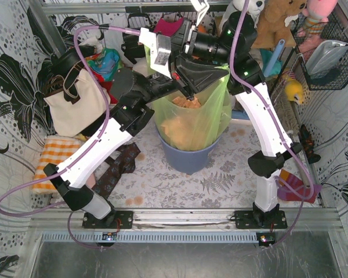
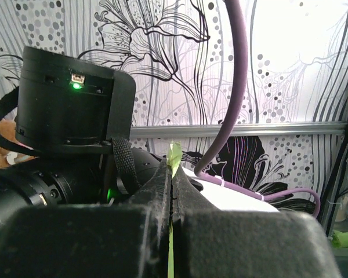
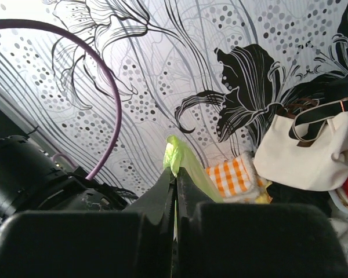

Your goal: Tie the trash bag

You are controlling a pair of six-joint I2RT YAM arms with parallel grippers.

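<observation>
The left gripper (image 2: pixel 171 174) is clamped tight on a strip of the bag (image 2: pixel 174 154), whose green tip pokes out past its fingertips. The right gripper (image 3: pixel 175 182) pinches another fold the same way. The arms cross high above the bin (image 1: pixel 188 159), where the bag stands.

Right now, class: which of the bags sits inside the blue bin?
The translucent green trash bag, with crumpled paper showing through; the cream handbag lies outside the blue bin, far left.

Left arm (image 1: pixel 101 147) and right arm (image 1: pixel 265 119) angled inward, left hand (image 2: pixel 171 174) and right hand (image 3: pixel 175 179) clamped on trash bag (image 1: pixel 206 116)
</observation>
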